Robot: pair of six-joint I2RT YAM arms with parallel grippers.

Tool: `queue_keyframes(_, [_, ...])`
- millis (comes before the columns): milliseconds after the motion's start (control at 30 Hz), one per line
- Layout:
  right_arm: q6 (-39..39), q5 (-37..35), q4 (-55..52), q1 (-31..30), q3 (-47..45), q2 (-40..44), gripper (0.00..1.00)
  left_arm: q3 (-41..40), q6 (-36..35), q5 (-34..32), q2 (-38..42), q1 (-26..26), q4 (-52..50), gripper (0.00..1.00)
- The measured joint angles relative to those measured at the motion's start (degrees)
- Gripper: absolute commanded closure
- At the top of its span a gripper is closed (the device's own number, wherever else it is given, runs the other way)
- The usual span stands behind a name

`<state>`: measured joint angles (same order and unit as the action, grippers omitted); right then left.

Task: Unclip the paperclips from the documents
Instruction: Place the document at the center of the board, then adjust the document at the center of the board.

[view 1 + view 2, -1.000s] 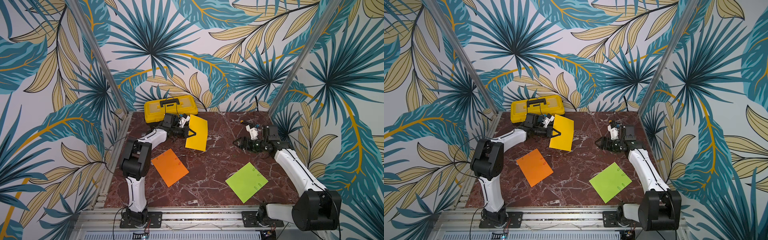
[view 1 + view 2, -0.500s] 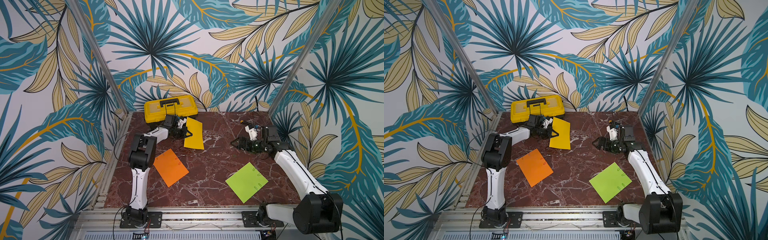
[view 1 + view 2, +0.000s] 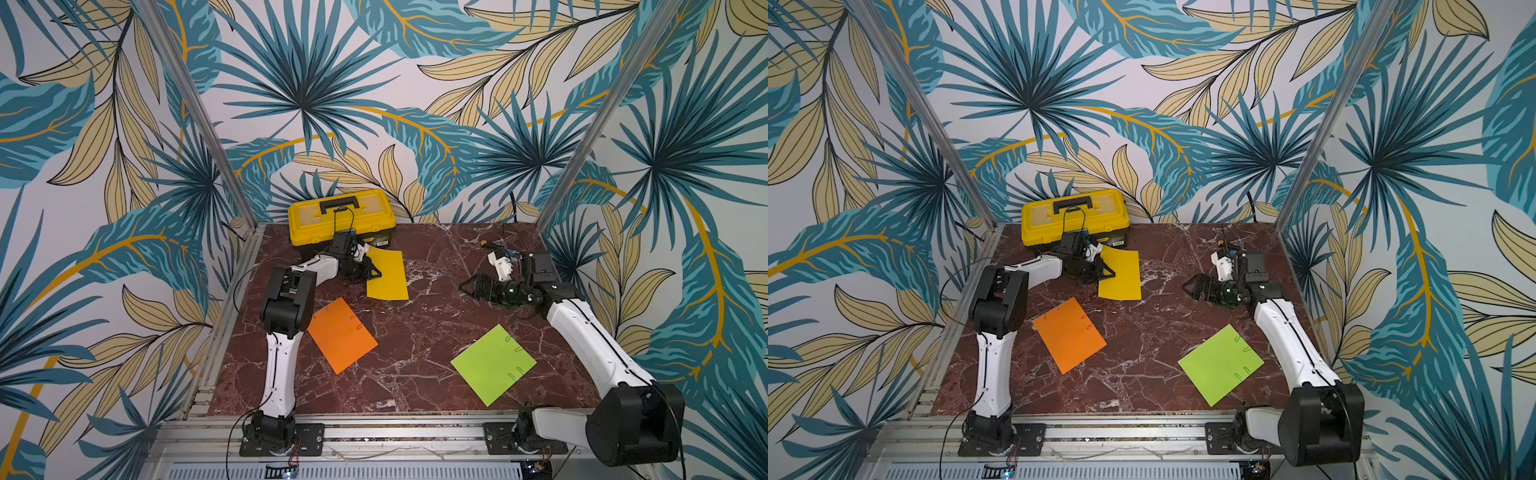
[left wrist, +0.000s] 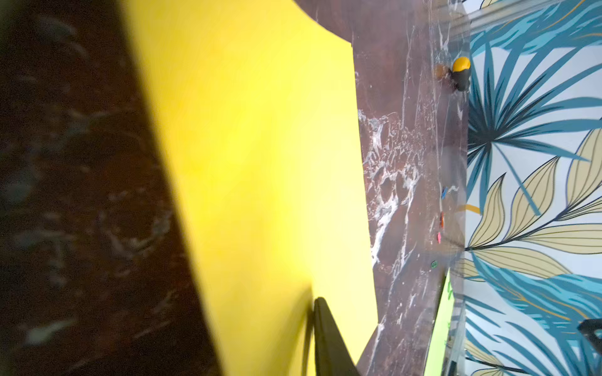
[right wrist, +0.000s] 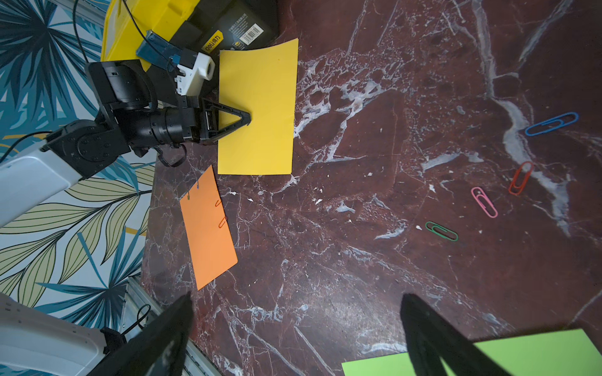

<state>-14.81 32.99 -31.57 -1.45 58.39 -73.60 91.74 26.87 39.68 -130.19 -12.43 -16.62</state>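
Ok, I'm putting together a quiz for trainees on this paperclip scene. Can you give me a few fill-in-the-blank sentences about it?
The left gripper is at the edge of the ____ sheet.
The right wrist view shows ____ loose paperclips on the table.
The fingers of the right gripper stand ____.
Missing: yellow; four; open.

The right hand (image 5: pixel 297 297) shows as two dark fingers (image 5: pixel 163 335) spread wide above the marbled desk (image 5: pixel 358 182); four loose paperclips (image 5: pixel 484 201), blue, red, pink and green, lie on it; the left hand (image 5: pixel 244 118) tips onto the yellow sheet (image 5: pixel 260 81), perhaps pinching its edge; the orange sheet (image 5: pixel 208 247) has more paperclips along two edges; one finger overlaps the lime sheet (image 5: pixel 537 351).
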Motion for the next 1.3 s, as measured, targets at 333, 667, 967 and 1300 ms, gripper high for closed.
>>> queue_keyframes(333, [0.02, -0.31, 0.33, -0.44, -0.79, -1.49, 0.0, -3.13, 0.07, -1.75, 2.93, 0.11, 0.63, 0.47])
queue_keyframes(667, [-0.02, -8.98, -1.84, -0.46, -1.16, -3.17, 0.01, -10.86, -0.46, -10.25, 10.29, 0.37, 0.15, 0.34])
queue_keyframes(967, [-2.93, -18.99, -4.72, 0.11, -4.33, -4.63, 0.04, -17.81, -1.25, -18.14, 19.78, 0.42, -0.39, 0.3])
queue_keyframes(1300, [-8.33, -25.09, -9.51, 3.13, -12.76, -2.1, 0.04, -20.85, -4.55, -22.21, 28.17, -3.39, -0.79, 0.3])
